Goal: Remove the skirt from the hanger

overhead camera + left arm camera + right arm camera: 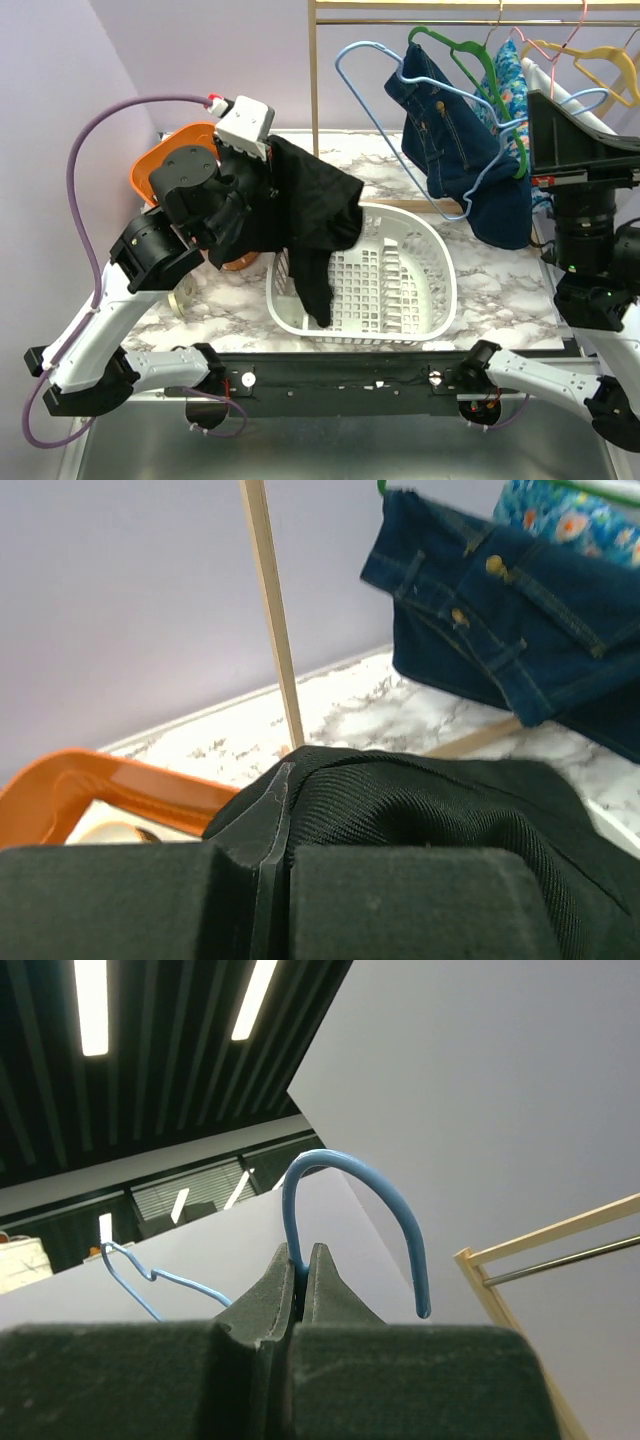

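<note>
The black skirt [310, 210] hangs from my left gripper [272, 160] and drapes down into the white basket [440, 250]. In the left wrist view the left gripper [275, 780] is shut on a fold of the skirt [420, 810]. The light blue wire hanger [375, 90] is apart from the skirt and carries no cloth that I can see. My right gripper [548, 108] holds it up at the right. In the right wrist view the right gripper [303, 1255] is shut on the stem of the hanger's hook [370, 1185].
A wooden rack [313, 70] stands behind with a denim garment [460, 140] on a green hanger [455, 50], and other hangers. An orange bowl [160, 165] sits at the left. A tape roll [185, 295] lies by the left arm.
</note>
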